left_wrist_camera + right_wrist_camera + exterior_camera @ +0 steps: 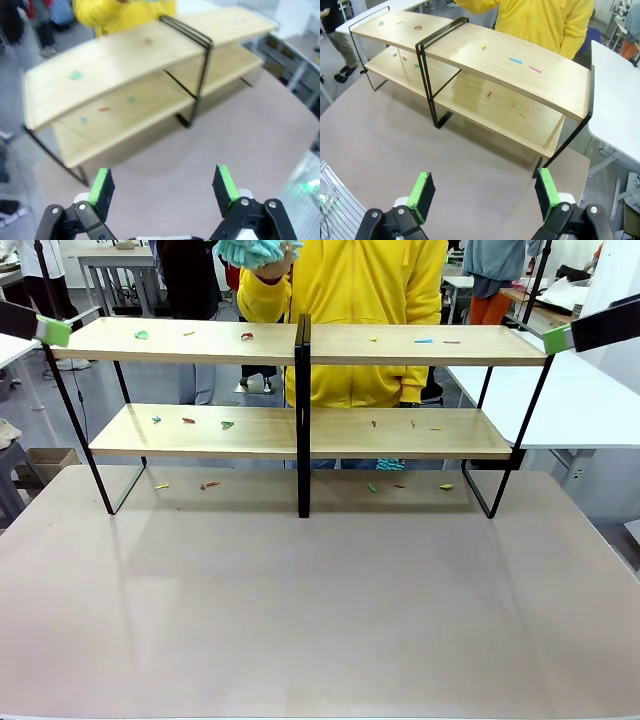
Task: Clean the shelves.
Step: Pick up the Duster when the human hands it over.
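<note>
Item under inspection: the shelves, a wide two-tier rack of long light-wood boards on a thin black metal frame. They stand upright at the far part of the grey-brown tabletop. A black centre post divides both tiers.

Condition: small coloured paper-like scraps lie scattered on the upper board, green, yellow and red to the left of the post, and yellow, blue and pink to the right. Further scraps lie on the lower board and on the tabletop beneath the rack.

Left gripper: black with green pads, jaws spread wide, nothing between them. Its wrist view places it above the bare tabletop, apart from the rack and facing the rack's left end. In the front view it sits at the picture's left edge, level with the upper board.

Right gripper: same build, jaws likewise spread and empty, above the tabletop and apart from the rack, facing its right end. In the front view it sits level with the upper board's right end.

A person in a yellow hooded top stands just behind the rack at its middle. One raised hand holds a fluffy teal duster above the upper board, not touching it. A white table stands beside the rack's right end.
</note>
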